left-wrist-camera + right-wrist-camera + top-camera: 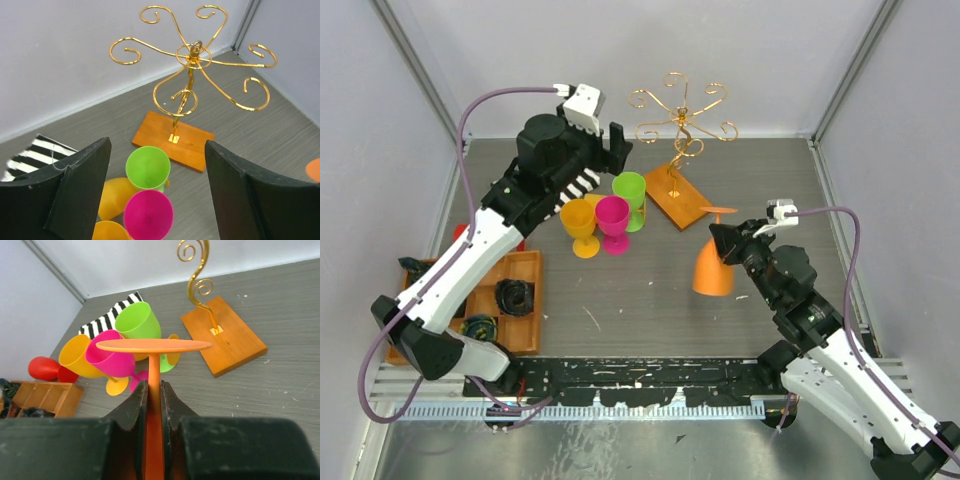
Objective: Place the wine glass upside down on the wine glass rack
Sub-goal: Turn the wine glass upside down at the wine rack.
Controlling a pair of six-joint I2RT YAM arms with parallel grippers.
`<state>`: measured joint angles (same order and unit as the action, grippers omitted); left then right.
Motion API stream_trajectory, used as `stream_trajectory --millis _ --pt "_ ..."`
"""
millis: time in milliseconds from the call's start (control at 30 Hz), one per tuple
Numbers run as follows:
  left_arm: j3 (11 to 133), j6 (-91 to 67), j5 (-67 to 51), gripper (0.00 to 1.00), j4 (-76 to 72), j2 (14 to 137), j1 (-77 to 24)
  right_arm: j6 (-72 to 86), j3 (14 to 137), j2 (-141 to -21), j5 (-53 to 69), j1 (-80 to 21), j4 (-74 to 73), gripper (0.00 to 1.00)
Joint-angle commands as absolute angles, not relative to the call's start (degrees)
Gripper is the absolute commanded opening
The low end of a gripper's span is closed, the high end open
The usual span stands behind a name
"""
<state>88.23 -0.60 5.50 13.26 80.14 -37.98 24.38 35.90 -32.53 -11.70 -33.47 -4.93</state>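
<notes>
Grip at the near right: the right gripper is clamped on the stem of the orange wine glass, held upside down with its foot up, though whether the rim touches the table is hard to tell. Farther back, the left gripper hangs with fingers wide apart and empty over the pink, yellow and green glasses. Behind them stands the wine glass rack, apart from the held glass.
</notes>
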Motion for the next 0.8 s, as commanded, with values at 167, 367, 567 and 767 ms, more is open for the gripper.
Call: stream_trajectory --millis 167,367,567,767 --pt "89.0 -19.9 -1.3 0.75 7.8 85.4 -33.1 21.9 34.4 -30.9 -19.4 -33.4 3.7 0.01" --pt "90.2 -29.5 -9.6 0.71 -0.2 91.4 -28.6 16.1 30.7 -28.6 -18.5 -33.4 12.1 0.01" --pt "90.8 -39.3 -18.2 0.60 -8.6 96.8 -25.5 10.2 24.7 -25.1 -17.4 -33.4 26.8 0.01" --pt "89.7 -46.9 -23.8 0.46 -15.9 99.0 -24.3 5.3 21.2 -26.5 -16.3 -33.5 36.7 0.01"
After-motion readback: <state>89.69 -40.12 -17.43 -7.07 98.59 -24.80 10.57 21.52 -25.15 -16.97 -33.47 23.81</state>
